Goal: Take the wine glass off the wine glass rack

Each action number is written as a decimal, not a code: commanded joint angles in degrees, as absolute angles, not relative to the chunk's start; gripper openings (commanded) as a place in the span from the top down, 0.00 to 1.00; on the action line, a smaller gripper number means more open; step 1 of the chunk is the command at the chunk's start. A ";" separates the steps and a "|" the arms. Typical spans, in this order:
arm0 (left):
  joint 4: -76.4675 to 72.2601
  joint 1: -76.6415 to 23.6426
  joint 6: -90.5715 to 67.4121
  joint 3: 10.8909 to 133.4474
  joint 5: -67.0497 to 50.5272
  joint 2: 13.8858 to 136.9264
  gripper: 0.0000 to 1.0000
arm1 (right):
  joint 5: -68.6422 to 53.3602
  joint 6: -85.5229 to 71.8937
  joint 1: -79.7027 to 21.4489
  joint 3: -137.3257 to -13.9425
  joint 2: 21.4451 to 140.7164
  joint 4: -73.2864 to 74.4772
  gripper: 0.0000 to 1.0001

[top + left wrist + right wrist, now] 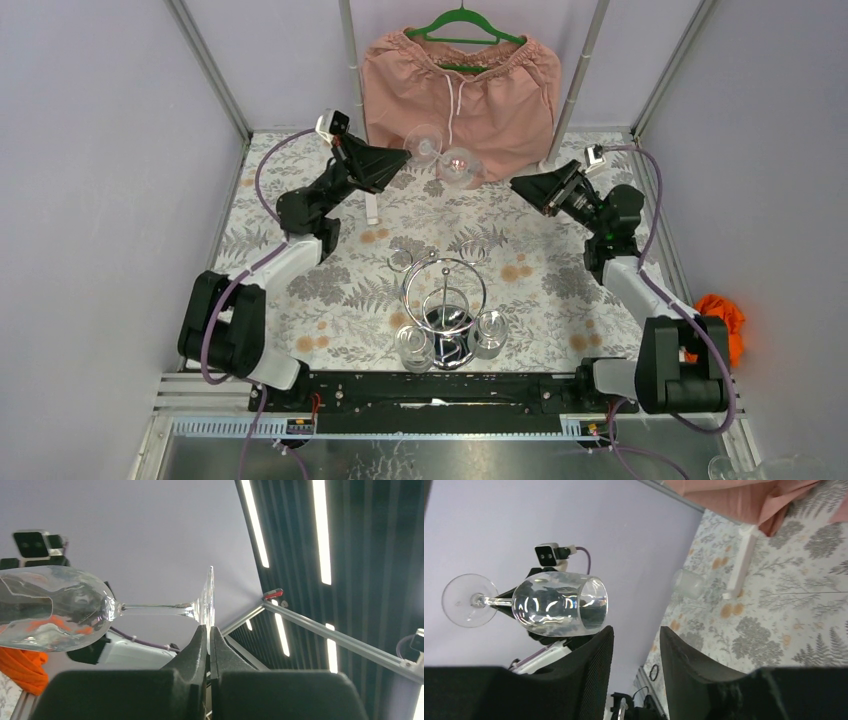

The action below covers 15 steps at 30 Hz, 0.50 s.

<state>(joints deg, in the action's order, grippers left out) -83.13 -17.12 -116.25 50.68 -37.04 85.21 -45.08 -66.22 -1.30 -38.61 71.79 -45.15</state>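
Note:
A clear wine glass (447, 160) is held sideways in the air over the back of the table, in front of the pink shorts. My left gripper (404, 156) is shut on the rim of its round foot (209, 596); the stem and bowl (50, 607) stick out to the left in the left wrist view. My right gripper (516, 186) is open and empty, a short way right of the glass, whose bowl (560, 603) shows just above its left finger (596, 655). The chrome wine glass rack (445, 290) stands at the near middle with two glasses (413, 346) hanging on it.
Pink shorts (460, 85) hang on a green hanger at the back. A white bar (372, 208) lies on the floral tablecloth (540, 270), and a small clear cup (688, 583) stands near it. An orange cloth (722, 315) lies beyond the right edge.

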 commanded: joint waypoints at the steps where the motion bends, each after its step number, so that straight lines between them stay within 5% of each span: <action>1: -92.13 -16.79 -119.00 50.77 -34.91 82.43 1.00 | -50.85 -82.98 -0.97 -36.81 76.75 -75.28 0.56; 4: -92.11 -16.79 -119.35 50.54 -34.66 82.22 1.00 | -51.71 -99.22 -0.97 -36.98 83.46 -98.10 0.56; 15: -92.11 -17.08 -119.08 50.74 -34.10 82.69 1.00 | -54.76 -100.34 -1.63 -39.93 82.51 -98.83 0.47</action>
